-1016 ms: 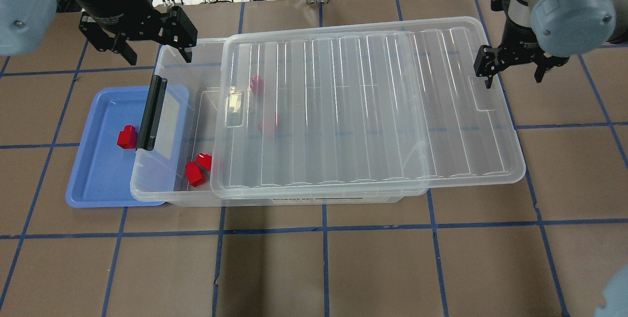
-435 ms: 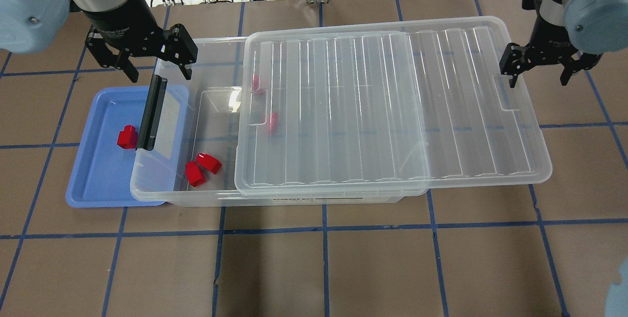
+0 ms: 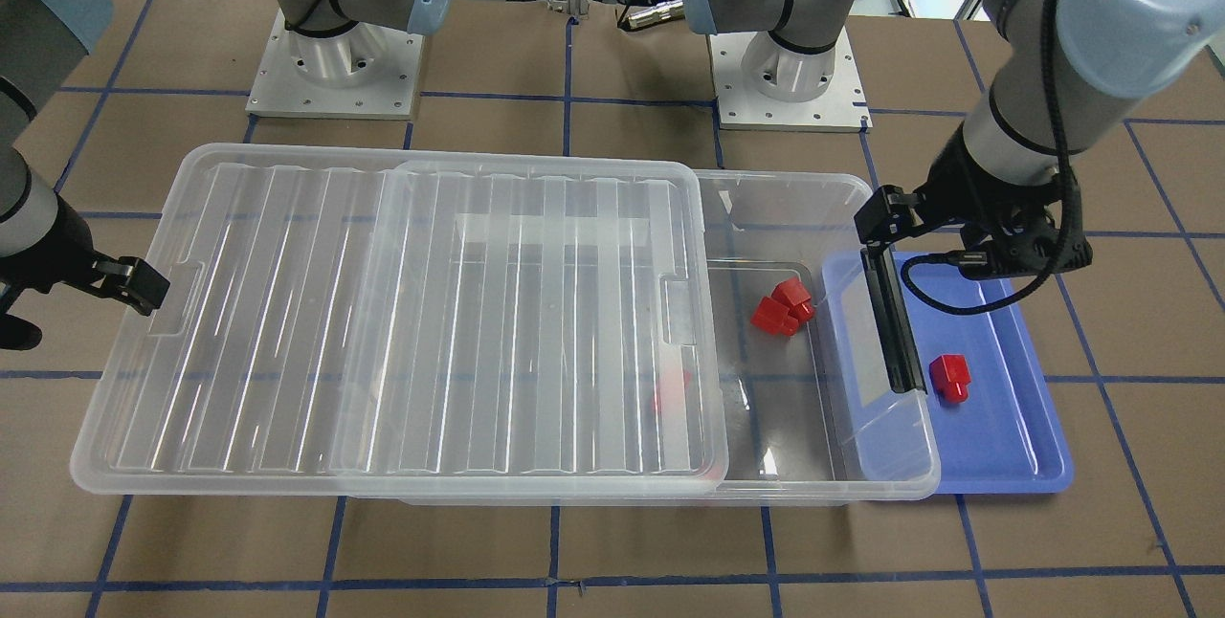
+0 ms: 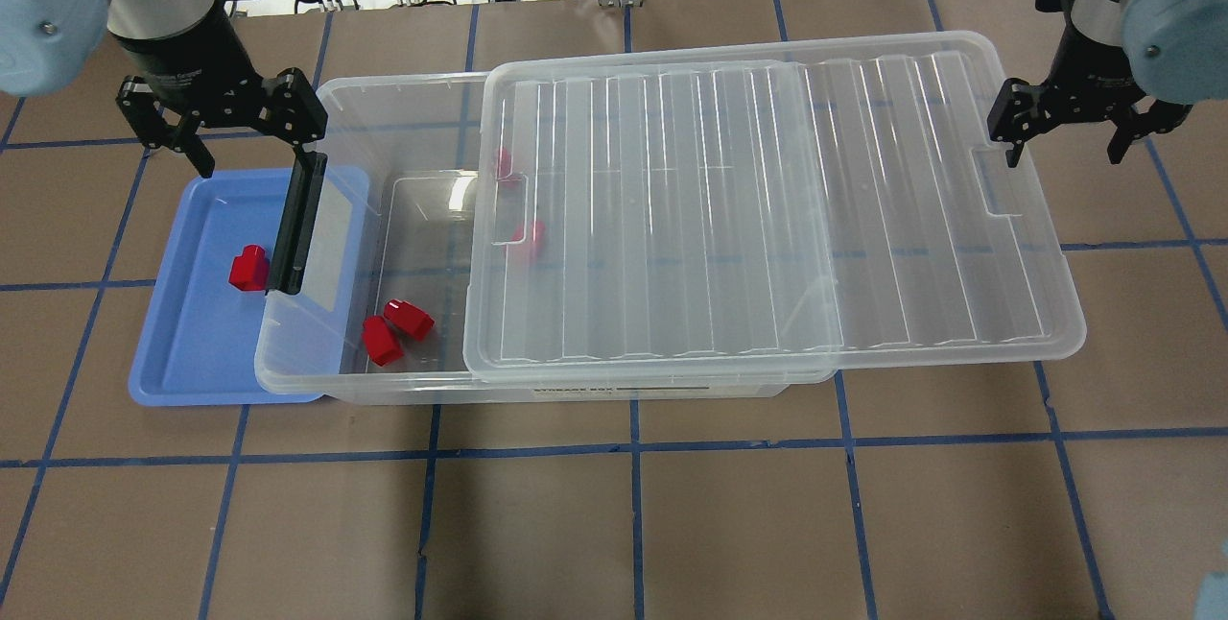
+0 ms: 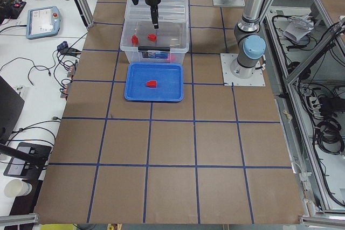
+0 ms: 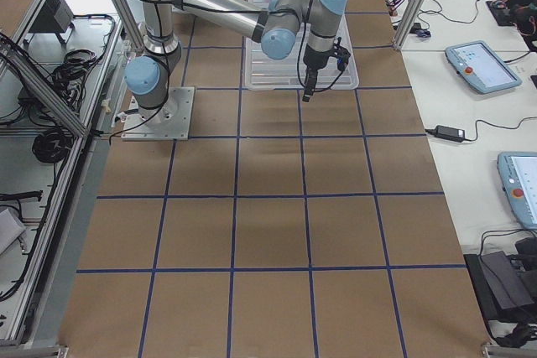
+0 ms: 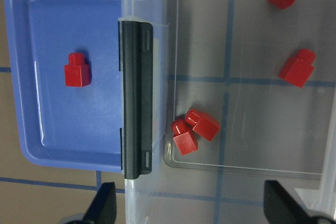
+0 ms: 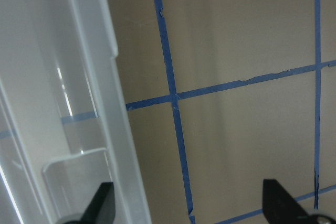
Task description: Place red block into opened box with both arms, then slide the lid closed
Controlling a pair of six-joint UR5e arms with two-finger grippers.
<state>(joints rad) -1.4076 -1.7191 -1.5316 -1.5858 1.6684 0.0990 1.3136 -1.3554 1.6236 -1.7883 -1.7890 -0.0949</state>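
- Two blocks (image 4: 384, 342) lie touching each other on the box floor, close to the near wall at the uncovered end.
- One red block (image 4: 248, 268) sits alone in the blue tray (image 4: 192, 351). It is just beside the black handle (image 4: 295, 222), outside the box and apart from both grippers.
- The box (image 4: 422, 236) rests lengthwise on the taped brown table (image 4: 672, 524). Its handle end reaches over the tray's inner rim.
- The lid (image 4: 767, 217) lies flat on the box, offset toward the robot's right. It covers most of the opening, leaves the handle end open and overhangs well past the other end.
- Another two blocks (image 7: 297, 67) lie farther back by the lid's open-side edge. From overhead they look partly under it, but the left wrist view shows them in the clear, so I cannot say which.
- The left gripper (image 4: 254, 157) hangs at the far side with its fingers spread wide, holding nothing. It is above the tray's far rim, and one finger is close by the handle's far end.
- The right gripper (image 4: 1063, 150) is likewise spread and empty, at the far corner of the lid's overhanging end. One finger is above the lid's rim beside the tab recess (image 4: 998, 183), the other over bare table.
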